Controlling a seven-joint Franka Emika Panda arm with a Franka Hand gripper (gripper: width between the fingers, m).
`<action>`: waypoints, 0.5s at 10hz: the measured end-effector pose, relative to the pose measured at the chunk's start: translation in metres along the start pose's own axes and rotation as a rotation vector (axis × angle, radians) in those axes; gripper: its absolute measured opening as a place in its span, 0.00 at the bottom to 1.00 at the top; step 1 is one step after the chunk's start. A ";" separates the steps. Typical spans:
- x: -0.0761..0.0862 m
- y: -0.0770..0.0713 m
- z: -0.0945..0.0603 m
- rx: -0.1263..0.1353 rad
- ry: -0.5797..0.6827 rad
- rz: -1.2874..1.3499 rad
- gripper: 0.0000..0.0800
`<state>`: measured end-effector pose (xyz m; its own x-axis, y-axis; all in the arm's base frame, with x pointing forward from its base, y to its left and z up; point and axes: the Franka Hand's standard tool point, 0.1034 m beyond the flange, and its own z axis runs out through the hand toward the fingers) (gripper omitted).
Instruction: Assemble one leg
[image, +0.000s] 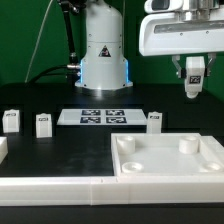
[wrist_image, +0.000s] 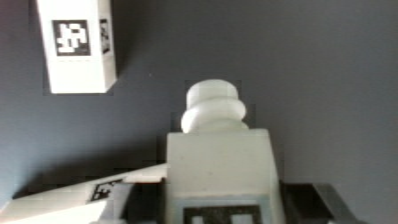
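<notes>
Hovering over the table (image: 60, 160), my fingers (image: 184, 72) are clamping the leg (image: 195, 72). I am seeing another leg (wrist_image: 80, 45) lying below.

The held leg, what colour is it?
The leg is white, with a black-and-white tag; best in wrist view.

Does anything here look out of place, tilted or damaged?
Nothing stands out. The gripper holds the leg straight between its jaws, up in the air. The white square piece lies flat, and no part looks broken or spilled.
</notes>
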<state>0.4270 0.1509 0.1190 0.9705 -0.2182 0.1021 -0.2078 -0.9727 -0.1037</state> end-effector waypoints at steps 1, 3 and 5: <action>-0.003 -0.002 0.001 0.008 0.023 -0.005 0.36; 0.011 0.001 0.006 -0.009 0.039 -0.107 0.36; 0.037 0.009 0.002 -0.026 0.046 -0.195 0.36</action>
<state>0.4616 0.1341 0.1200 0.9862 -0.0279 0.1631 -0.0196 -0.9985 -0.0520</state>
